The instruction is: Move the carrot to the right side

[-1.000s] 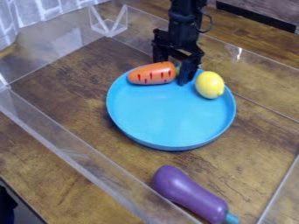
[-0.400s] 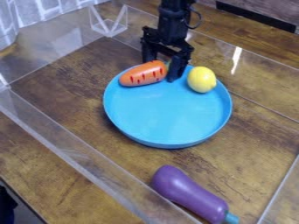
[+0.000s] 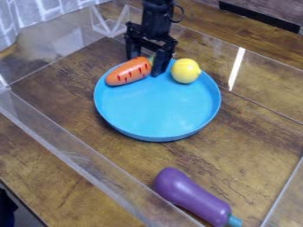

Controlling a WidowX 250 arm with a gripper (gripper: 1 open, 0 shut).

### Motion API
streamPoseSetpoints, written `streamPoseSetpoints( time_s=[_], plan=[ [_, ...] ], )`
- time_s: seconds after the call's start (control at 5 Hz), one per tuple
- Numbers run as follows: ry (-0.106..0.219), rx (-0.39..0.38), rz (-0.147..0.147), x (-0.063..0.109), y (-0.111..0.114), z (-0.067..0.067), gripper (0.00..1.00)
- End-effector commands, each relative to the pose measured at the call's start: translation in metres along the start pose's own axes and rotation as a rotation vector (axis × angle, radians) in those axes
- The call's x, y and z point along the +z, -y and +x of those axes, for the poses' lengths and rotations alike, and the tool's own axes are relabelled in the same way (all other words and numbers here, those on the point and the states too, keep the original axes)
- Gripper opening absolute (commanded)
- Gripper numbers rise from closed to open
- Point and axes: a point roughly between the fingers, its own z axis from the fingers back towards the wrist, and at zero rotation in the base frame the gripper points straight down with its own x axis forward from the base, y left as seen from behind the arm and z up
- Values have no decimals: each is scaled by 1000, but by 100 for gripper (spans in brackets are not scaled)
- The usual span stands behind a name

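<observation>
The orange-red carrot [image 3: 128, 71] lies on the far left rim of a round blue plate [image 3: 160, 111], its tip pointing left. A yellow lemon [image 3: 185, 70] sits on the plate's far right part. My black gripper [image 3: 151, 57] comes down from the back and stands open at the plate's far edge, between carrot and lemon. Its left finger is right beside the carrot's thick end. Whether a finger touches the carrot or the rim I cannot tell. Nothing is held between the jaws.
A purple eggplant [image 3: 193, 197] lies on the wooden table near the front edge. Clear plastic walls [image 3: 71, 146] fence the table at left, front and right. A clear plastic piece [image 3: 112, 18] stands at the back left.
Gripper, plate, carrot and lemon have all shifted to the left and a little toward the back. The eggplant stayed put. The jaws stayed open.
</observation>
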Motion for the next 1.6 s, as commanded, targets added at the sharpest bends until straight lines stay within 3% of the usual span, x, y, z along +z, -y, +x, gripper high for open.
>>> streamPoseSetpoints(
  time_s=[0.0,0.2,0.4,1.0,1.2,1.4],
  plan=[
    [16,39,6,6,13,11,100],
    [12,-8,6,6,28,10,100],
    [12,-57,4,7,44,7,0],
    [14,-83,-7,37,32,-7,0],
    [4,-44,-8,37,30,-14,100],
    [-6,-4,-5,37,26,-21,0]
  ],
)
